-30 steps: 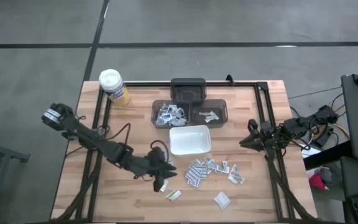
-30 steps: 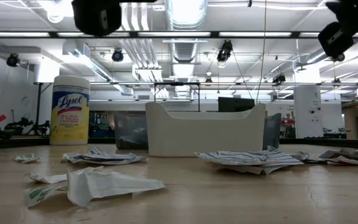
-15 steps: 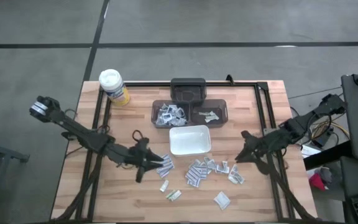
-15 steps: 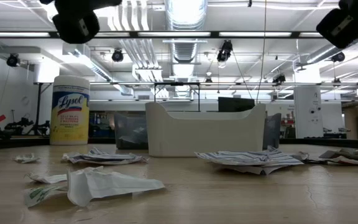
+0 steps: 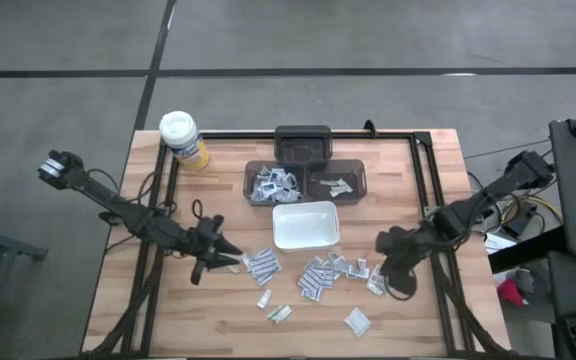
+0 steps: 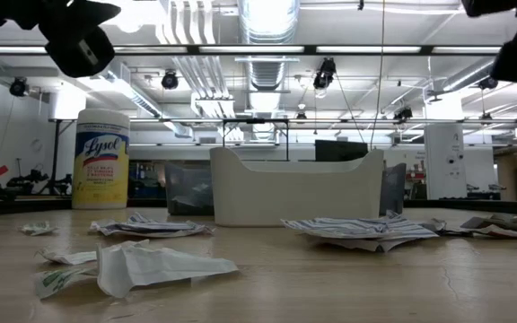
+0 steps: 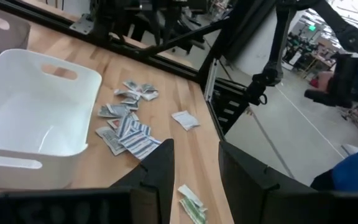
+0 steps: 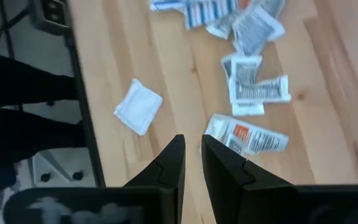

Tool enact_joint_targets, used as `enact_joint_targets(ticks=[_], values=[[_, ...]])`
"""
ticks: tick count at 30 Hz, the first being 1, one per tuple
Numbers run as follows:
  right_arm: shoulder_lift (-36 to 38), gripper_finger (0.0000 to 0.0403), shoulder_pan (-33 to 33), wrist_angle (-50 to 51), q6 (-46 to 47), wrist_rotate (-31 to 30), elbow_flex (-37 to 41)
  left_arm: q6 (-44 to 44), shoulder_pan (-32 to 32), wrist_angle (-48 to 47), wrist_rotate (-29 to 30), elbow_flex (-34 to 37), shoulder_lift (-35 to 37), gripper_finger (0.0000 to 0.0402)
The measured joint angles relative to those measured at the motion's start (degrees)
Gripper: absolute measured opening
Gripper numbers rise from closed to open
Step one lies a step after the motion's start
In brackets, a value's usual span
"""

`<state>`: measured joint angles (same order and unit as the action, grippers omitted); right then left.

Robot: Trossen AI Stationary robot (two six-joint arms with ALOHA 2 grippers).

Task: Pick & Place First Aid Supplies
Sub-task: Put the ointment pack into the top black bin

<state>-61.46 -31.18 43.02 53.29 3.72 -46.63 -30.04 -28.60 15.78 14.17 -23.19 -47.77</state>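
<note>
The wooden table (image 5: 168,310) carries the sorting job, with everything grouped near its middle so both arms can reach. At the far side sit two dark bins (image 5: 308,182), already holding some packets, which suggests they are the drop spots. Just in front of them stands an empty white tray (image 5: 306,225). A yellow wipes canister (image 5: 182,138) stands at the far left corner, out of the way.

The first aid packets (image 5: 323,275) lie scattered flat on the near half, mostly right of centre, with a few strays (image 5: 280,314) nearer the front edge.

The left end effector (image 5: 230,259) hovers beside the packets' left edge, fingers apart with a moderate gap and empty. The right end effector (image 8: 191,163) hangs over the right-hand packets (image 8: 250,87), fingers narrowly parted, holding nothing, seemingly lining up a pick.
</note>
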Motion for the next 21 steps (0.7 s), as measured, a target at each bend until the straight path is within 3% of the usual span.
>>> enact_joint_targets(ticks=[6,21], values=[[-4.44,0.0062,0.04,0.11,6.65,-0.01,0.04,1.10,0.00,0.10,-1.74,2.34,2.70,0.0117],[-10.13,0.0151,0.07,0.50,24.23,1.12,1.01,3.24,0.00,-0.41,-3.93,3.94,4.74,0.0117]])
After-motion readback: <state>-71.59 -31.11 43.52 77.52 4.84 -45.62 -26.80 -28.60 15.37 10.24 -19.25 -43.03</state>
